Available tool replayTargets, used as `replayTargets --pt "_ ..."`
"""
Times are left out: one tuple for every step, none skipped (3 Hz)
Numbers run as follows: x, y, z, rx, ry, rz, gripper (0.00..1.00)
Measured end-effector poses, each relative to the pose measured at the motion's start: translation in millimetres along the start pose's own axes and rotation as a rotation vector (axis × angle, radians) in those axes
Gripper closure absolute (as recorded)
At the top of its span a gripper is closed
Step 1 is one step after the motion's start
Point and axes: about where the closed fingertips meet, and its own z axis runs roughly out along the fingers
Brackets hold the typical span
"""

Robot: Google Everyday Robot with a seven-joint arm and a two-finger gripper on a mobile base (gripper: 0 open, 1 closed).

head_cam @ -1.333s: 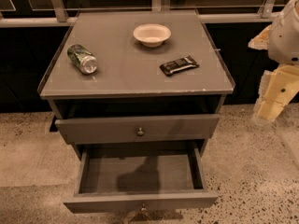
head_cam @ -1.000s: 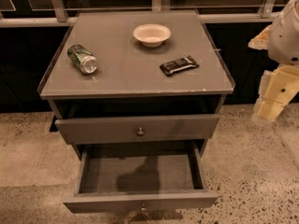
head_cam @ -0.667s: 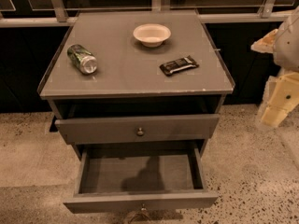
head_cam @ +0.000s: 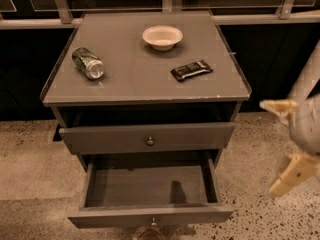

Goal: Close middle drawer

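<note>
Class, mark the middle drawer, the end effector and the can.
middle drawer (head_cam: 115, 217): camera view, front panel.
end effector (head_cam: 270, 148): camera view, right edge, between its fingertips.
can (head_cam: 88, 63): camera view, side wall.

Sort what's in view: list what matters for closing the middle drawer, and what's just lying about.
For the job: middle drawer, pulled far out; claw, open, right of the cabinet, touching nothing.
Lying about: green can on its side, white bowl, dark snack bar, all on the cabinet top.

white bowl (head_cam: 162, 36), green can (head_cam: 88, 63) on its side and dark wrapped bar (head_cam: 191, 70) sit apart on the cabinet top (head_cam: 131, 86).
</note>
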Motion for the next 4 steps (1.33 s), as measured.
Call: replayTargets --pt "37 41 82 -0.044 -0.153 0.102 0.0" --pt "59 59 114 -0.055 -0.161 0.152 0.19" --pt "58 59 114 -0.055 -0.161 0.152 0.42" --pt "58 59 114 -0.055 -0.161 0.152 0.66"
